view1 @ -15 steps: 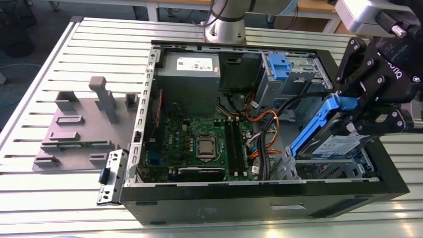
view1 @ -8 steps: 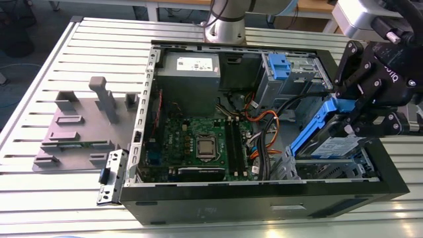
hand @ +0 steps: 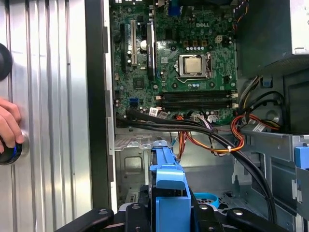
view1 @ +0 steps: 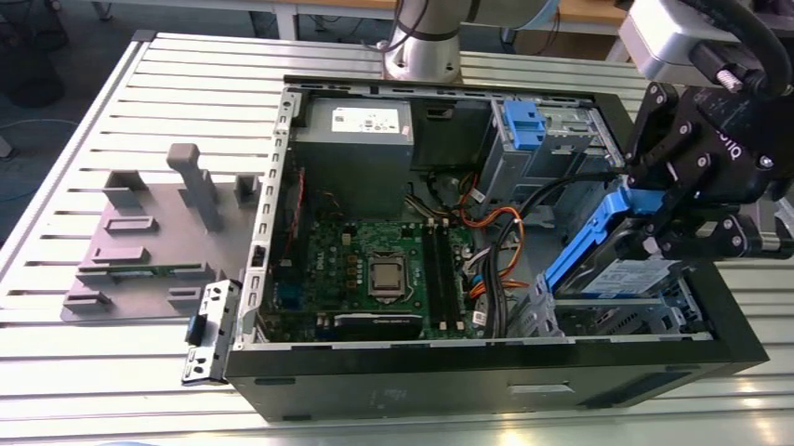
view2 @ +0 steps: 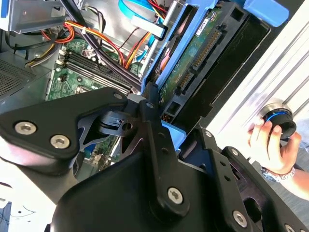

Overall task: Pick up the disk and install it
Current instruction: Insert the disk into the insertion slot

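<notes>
Open black computer case (view1: 496,376) on slatted metal tabletop (view1: 74,372). Inside: green motherboard (view1: 372,269), CPU socket (view1: 387,275) mid-board, black memory slots (hand: 195,100) just beside socket. Grey power-supply box (view1: 357,139) with white sticker next to motherboard. Orange and black cables (view1: 490,223) run beside the board. Grey fixture block (view1: 149,246) on tabletop, at exterior view's left of case. Metal bracket (view1: 211,330) at case corner.

BLOCKED: cables (view1: 494,249) strung between motherboard (view1: 360,255) and drive cage (view1: 564,316); the disk (view1: 596,237), clamped by gripper (view1: 648,228), tilted over that cage at case (view1: 496,376) corner; hand (hand: 7,123) on table (view1: 125,390) beside case wall | FREE: above motherboard, case open-topped
</notes>
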